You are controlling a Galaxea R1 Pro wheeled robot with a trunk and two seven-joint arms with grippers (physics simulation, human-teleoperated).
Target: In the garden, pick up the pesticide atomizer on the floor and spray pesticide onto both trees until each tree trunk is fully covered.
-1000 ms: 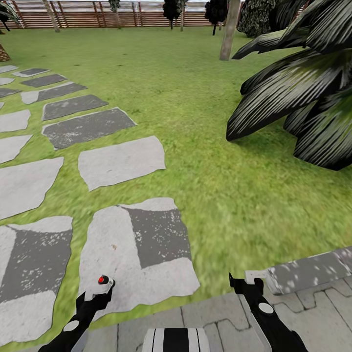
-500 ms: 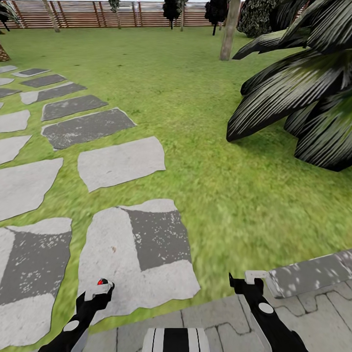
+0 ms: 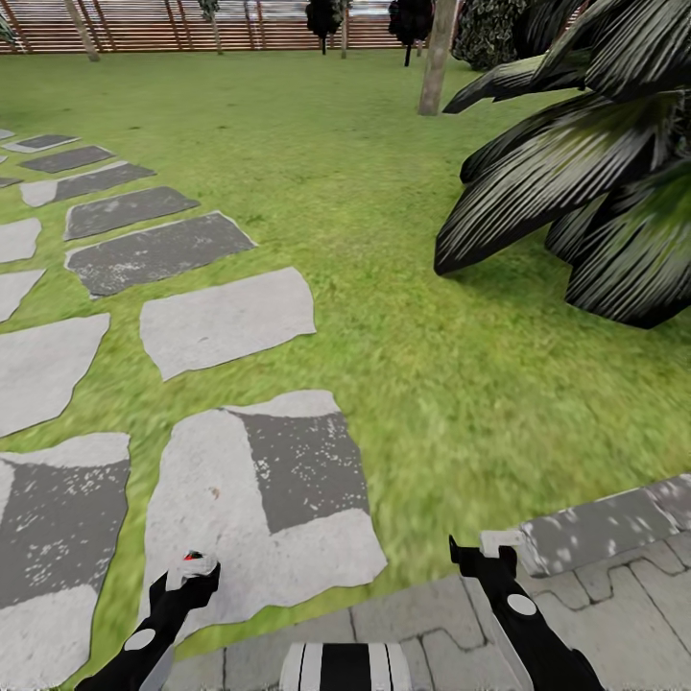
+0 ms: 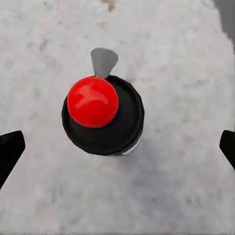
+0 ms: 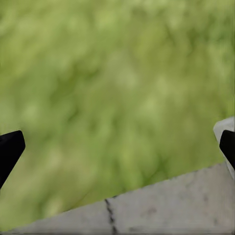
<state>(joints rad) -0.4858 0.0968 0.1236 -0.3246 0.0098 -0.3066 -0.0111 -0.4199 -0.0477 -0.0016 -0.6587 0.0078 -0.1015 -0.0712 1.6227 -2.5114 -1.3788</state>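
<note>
Red-capped pesticide atomizer (image 4: 103, 116) stands upright on a pale stone slab (image 3: 206, 509), between the left gripper's (image 4: 117, 149) wide-spread jaws; rigid, probably light and smooth, best gripped around its body below the cap.

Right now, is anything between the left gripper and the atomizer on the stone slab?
Nothing visible. In the left wrist view the atomizer, red cap up, stands on the pale stone slab directly between the left gripper's open fingers, with bare stone on either side. In the head view the gripper is right over it.
</note>
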